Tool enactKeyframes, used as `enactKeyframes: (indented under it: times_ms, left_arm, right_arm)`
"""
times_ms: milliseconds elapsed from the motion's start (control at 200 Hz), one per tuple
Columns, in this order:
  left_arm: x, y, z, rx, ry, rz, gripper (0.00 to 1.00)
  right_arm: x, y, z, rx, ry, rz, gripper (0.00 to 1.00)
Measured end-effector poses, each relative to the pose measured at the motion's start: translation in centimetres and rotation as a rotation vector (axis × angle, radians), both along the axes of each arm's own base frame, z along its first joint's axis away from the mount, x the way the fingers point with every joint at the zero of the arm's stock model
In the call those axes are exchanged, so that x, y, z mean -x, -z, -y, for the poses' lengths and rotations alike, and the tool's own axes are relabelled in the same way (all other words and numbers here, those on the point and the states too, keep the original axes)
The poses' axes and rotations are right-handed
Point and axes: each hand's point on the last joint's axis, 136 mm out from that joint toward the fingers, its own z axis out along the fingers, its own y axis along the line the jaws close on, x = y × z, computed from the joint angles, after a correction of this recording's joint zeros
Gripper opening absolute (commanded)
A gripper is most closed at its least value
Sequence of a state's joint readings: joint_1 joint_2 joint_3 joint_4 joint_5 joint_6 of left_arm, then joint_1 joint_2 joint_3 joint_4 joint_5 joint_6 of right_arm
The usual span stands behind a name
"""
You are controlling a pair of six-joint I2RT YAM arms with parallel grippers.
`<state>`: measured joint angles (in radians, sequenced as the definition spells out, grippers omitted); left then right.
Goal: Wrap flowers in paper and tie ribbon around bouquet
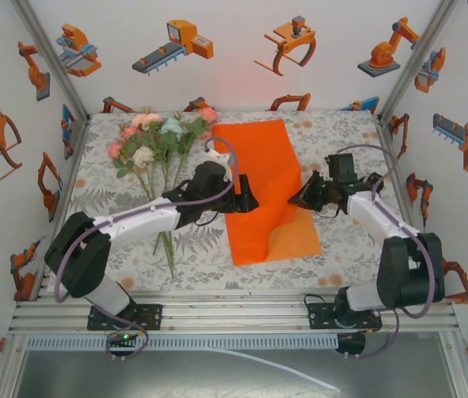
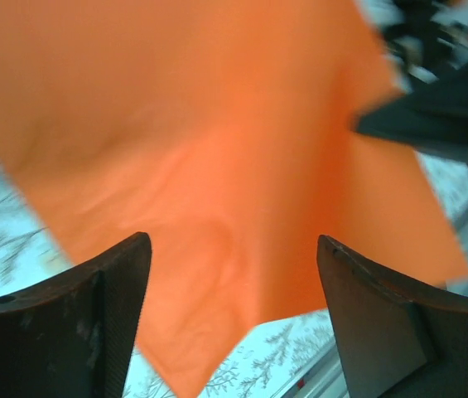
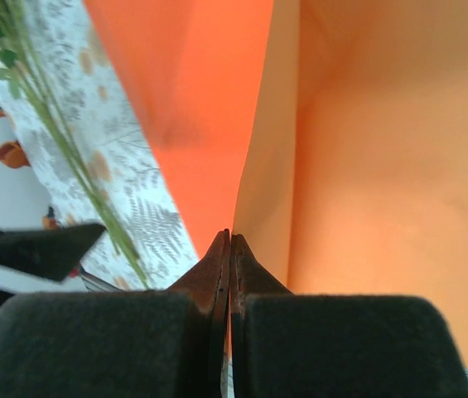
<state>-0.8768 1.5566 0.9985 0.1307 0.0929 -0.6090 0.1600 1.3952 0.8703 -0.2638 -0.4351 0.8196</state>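
Two arm bases [image 1: 126,315] sit at six o'clock on an aluminium rail [image 1: 234,305], at the near edge of a table with a grey floral tablecloth [image 1: 341,137].

From the top camera, the left gripper [image 1: 250,201] reaches in from eight o'clock to the left long edge of the paper [image 1: 258,162]. Its jaws stand wide apart and grip nothing. In the left wrist view the orange sheet spreads beyond and between its two dark fingers [image 2: 122,282].

At three o'clock of the sheet, the right gripper [image 1: 297,197] has its jaws pressed together, pinching the paper's right edge. That edge stands up off the cloth in a fold, while the near right corner lies flat.

The paper is a bright orange rectangle at the table's centre. Its long axis runs from six o'clock to twelve, leaning slightly toward eleven.

Just beside it at nine o'clock lie the flowers [image 1: 155,137], apart from the sheet. Their pink, white and pale-green heads point to twelve o'clock and the thin stems trail toward six.
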Motion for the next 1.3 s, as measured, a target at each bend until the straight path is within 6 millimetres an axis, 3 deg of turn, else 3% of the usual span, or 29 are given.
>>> enactKeyframes:
  times_ms: [60, 130, 250, 360, 456, 496, 521, 546, 591, 656, 716, 886, 981, 1101, 1297]
  left_arm:
    - [2.2, -2.2, 2.2, 0.038, 0.115, 0.095, 0.78]
    - [4.5, -3.4, 4.2, 0.052, 0.219, 0.18, 0.81]
    - [7.0, -3.4, 6.1, 0.035, 0.318, 0.262, 0.95]
    - [7.1, -2.8, 6.7, 0.007, 0.334, 0.302, 0.97]
    - [5.6, -2.0, 7.0, -0.046, 0.283, 0.311, 0.83]
    - [4.9, -1.8, 7.1, -0.063, 0.256, 0.318, 0.7]
    - [4.5, -1.7, 7.1, -0.074, 0.241, 0.324, 0.54]
    - [4.3, -1.6, 7.0, -0.086, 0.231, 0.334, 0.31]
    - [3.8, -1.5, 6.6, -0.099, 0.202, 0.337, 0.0]
    - [3.2, -1.5, 6.2, -0.121, 0.166, 0.348, 0.0]
    - [2.7, -1.4, 5.5, -0.141, 0.135, 0.348, 0.0]
    - [1.4, -3.5, 1.8, -0.125, 0.001, 0.347, 0.0]
    - [0.4, -5.6, -0.8, -0.087, -0.106, 0.352, 0.0]
    - [-0.2, -6.9, -3.4, -0.048, -0.218, 0.348, 0.0]
    - [-0.6, -6.2, -5.4, -0.056, -0.326, 0.321, 0.0]
  right_arm:
    - [-0.3, -0.8, -0.4, -0.01, 0.028, 0.003, 0.0]
    - [-0.9, -1.4, -0.4, -0.014, 0.066, -0.008, 0.0]
    - [-1.2, -1.9, -0.9, -0.017, 0.094, -0.011, 0.0]
    - [-0.8, -1.9, -1.9, -0.027, 0.089, -0.028, 0.0]
    - [-0.4, -1.9, -2.4, -0.033, 0.084, -0.041, 0.0]
    - [-0.4, -2.0, -2.6, -0.035, 0.083, -0.043, 0.0]
    - [-0.4, -2.1, -2.7, -0.034, 0.082, -0.042, 0.0]
    - [-0.5, -2.3, -2.7, -0.036, 0.083, -0.04, 0.01]
    - [-0.7, -2.6, -2.7, -0.034, 0.085, -0.031, 0.13]
    - [-0.8, -3.3, -2.5, -0.013, 0.085, -0.012, 0.32]
    - [-1.1, -4.1, -1.9, 0.031, 0.083, 0.023, 0.36]
    - [-1.3, -6.1, 1.2, 0.147, 0.129, 0.118, 0.18]
    - [-1.3, -6.2, 1.8, 0.169, 0.134, 0.146, 0.03]
    - [-1.1, -3.4, 1.1, 0.188, 0.1, 0.104, 0.0]
    - [-1.9, 3.4, -1.6, 0.229, 0.02, -0.016, 0.0]
